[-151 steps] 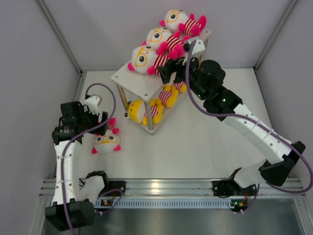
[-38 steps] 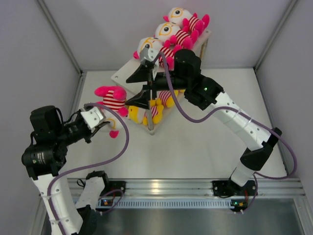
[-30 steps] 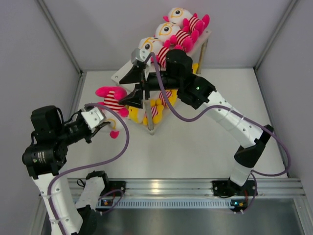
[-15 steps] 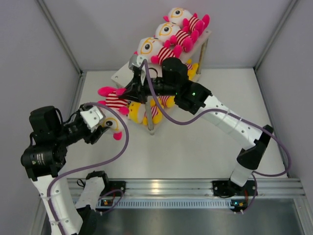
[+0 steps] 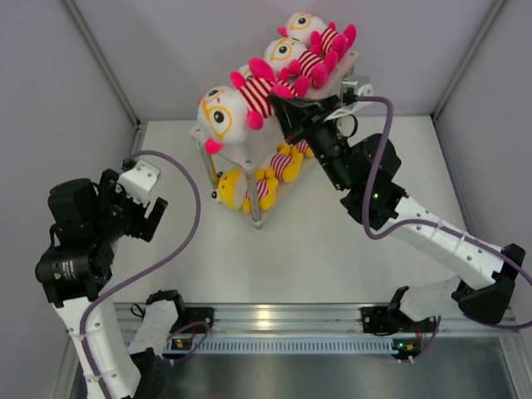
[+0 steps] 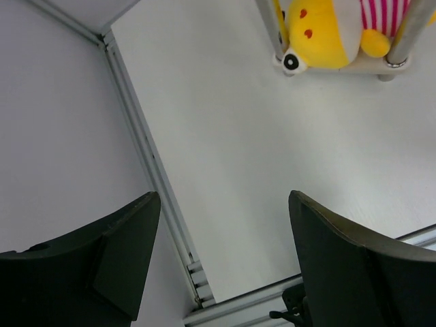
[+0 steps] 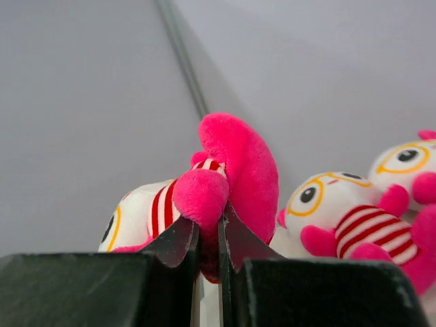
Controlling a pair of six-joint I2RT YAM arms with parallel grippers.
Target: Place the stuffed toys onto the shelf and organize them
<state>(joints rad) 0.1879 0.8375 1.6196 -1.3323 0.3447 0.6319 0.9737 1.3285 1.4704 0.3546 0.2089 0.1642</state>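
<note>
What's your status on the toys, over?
Left gripper open, empty. Right gripper: jaws shut on white-headed toy by pink limb, over shelf top board. Nothing blocking visible.

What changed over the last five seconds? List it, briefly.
The left claw lifted the loose doll off the table and passed it to the right claw, which now pinches its pink limb above the near-left end of the shelf. The left claw pulled back, open and empty. The other dolls on top and the yellow ones below kept their places.
</note>
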